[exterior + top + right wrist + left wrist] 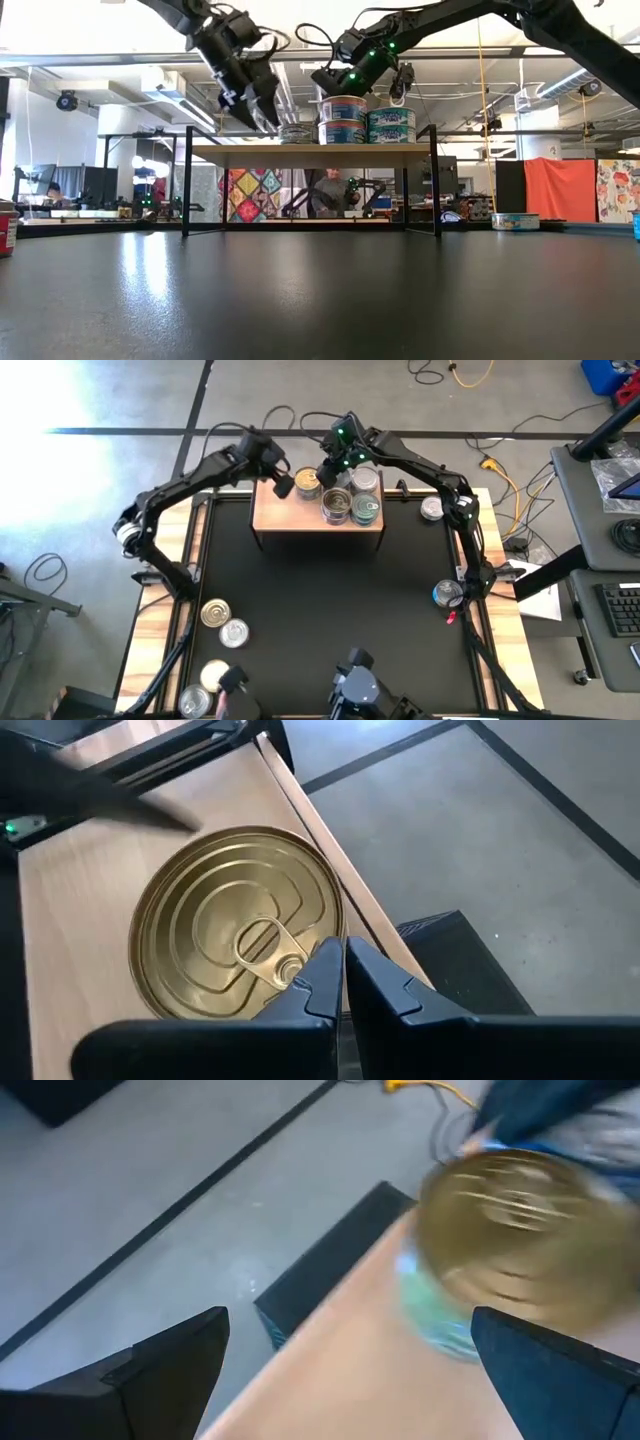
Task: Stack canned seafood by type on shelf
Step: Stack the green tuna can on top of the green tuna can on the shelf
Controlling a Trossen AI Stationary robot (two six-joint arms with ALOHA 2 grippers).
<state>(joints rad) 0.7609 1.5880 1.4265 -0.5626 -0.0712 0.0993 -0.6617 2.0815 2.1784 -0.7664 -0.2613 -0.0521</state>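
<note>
**A:** Both arms are up at the far end of the table, over the shelf (300,515), that low light-wood board on dark legs. The left gripper (284,485) hangs just off the shelf's left rear part, fingers spread wide with nothing between them.

**B:** And right beside it sits a gold-lidded can (308,483) on the board. In the left wrist view that same gold lid (525,1245) is blurred but plainly ahead of the open fingers (170,1370), near the shelf's edge.

**A:** The right gripper (340,458) is just behind the cans, green lights glowing on it. Its jaws are pinched tight together, gripping nothing; in the right wrist view the closed fingertips (335,970) hover at the rim of the gold lid (240,925), by the pull tab.

**B:** From table height you see the stack: two cans (343,120) one on the other, a second pair (391,124) alongside, and a single low can (297,133) to their left.

**A:** Elsewhere, loose tins wait on the black table (330,610). A gold one (215,612) and a silver one (234,632) lie at the near left, another gold lid (213,674) closer still.

**B:** On the right, a silver tin (431,509) rests just inside the wooden rim near the shelf, and a blue-sided tin (446,594) sits further down that edge.
</note>
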